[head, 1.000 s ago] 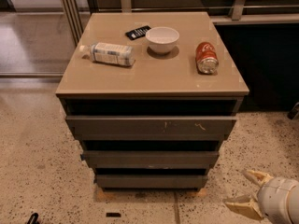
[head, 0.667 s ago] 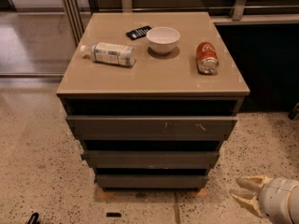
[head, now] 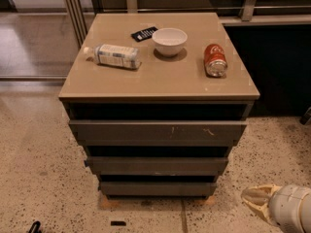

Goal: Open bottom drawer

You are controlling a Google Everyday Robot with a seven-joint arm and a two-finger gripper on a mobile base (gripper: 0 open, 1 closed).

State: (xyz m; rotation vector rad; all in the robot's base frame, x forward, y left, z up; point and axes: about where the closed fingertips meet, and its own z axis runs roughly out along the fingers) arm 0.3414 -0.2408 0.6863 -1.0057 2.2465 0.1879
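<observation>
A grey cabinet has three drawers under a tan top (head: 160,79). The bottom drawer (head: 156,188) is the lowest front, near the floor, and sits pushed in. The middle drawer (head: 156,165) and top drawer (head: 156,131) stick out a little more. My gripper (head: 251,198) is low at the bottom right, just above the floor. It is to the right of the bottom drawer's right end and does not touch it. Its pale fingers point left and are pressed together, holding nothing.
On the cabinet top lie a plastic bottle (head: 112,56) on its side, a white bowl (head: 169,41), a red can (head: 215,59) on its side and a small black packet (head: 144,33). Speckled floor surrounds the cabinet. A dark wall panel stands at the right.
The gripper's fingers, spread apart a second ago, have closed together. The gripper has stayed in the same place. The drawers have not moved.
</observation>
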